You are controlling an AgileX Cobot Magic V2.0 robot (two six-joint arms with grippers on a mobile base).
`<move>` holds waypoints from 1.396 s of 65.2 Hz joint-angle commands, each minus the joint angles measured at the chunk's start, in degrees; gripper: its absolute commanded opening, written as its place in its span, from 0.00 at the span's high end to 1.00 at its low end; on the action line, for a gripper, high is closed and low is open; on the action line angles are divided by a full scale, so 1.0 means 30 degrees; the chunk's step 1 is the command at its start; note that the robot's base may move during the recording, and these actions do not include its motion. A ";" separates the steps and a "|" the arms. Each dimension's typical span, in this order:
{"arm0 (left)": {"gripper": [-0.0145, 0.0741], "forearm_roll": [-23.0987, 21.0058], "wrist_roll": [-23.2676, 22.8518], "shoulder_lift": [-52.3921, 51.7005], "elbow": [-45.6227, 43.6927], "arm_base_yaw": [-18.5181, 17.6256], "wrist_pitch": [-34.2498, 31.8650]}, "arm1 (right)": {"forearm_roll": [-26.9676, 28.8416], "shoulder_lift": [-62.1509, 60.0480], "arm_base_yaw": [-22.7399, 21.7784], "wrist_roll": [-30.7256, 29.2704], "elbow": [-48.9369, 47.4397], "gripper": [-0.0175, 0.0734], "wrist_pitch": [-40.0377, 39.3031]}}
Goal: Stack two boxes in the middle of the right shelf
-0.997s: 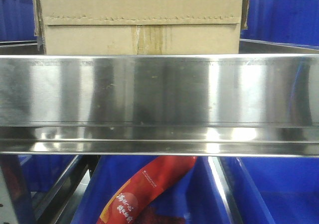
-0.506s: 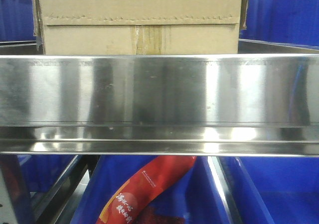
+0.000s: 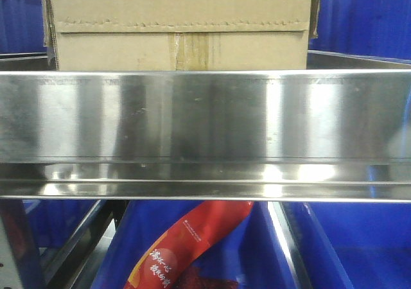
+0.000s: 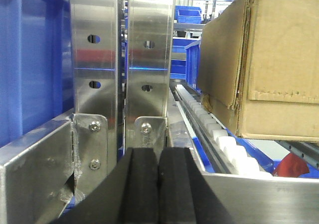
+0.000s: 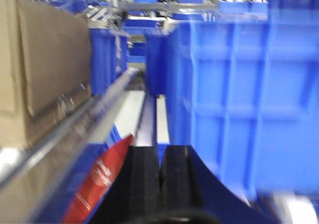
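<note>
- Behind the wide mirror-like front lip of the shelf (image 3: 205, 119) we see one brown box (image 3: 180, 26), its serrated flap edge and central tape strip facing us; its base is hidden by the lip.
- On either side of that box, farther back, stand blue bins (image 3: 363, 19).
- Below the shelf, a red printed packet (image 3: 186, 250) lies in another blue bin.
- From our left wrist view, the left gripper (image 4: 158, 184) has its black pads pressed together with nothing between them, close to the perforated uprights (image 4: 122, 59); the box sits to the right over a track of white rollers (image 4: 219, 134).
- From our right wrist view, which is blurred, the right gripper (image 5: 160, 179) is likewise closed on nothing, with the box at far left and a blue bin close on the right.
</note>
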 commanded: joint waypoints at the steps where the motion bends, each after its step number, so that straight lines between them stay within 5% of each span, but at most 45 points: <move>1: 0.96 0.0000 0.0112 -0.0090 -0.0022 -0.0014 -0.0448 | -0.0110 -0.1224 -0.0246 0.0014 0.1240 0.99 -0.0598; 91: 0.96 0.0000 0.0112 -0.0090 -0.0022 -0.0014 -0.0448 | -0.0110 -0.1859 -0.0246 0.0014 0.2658 0.99 -0.0721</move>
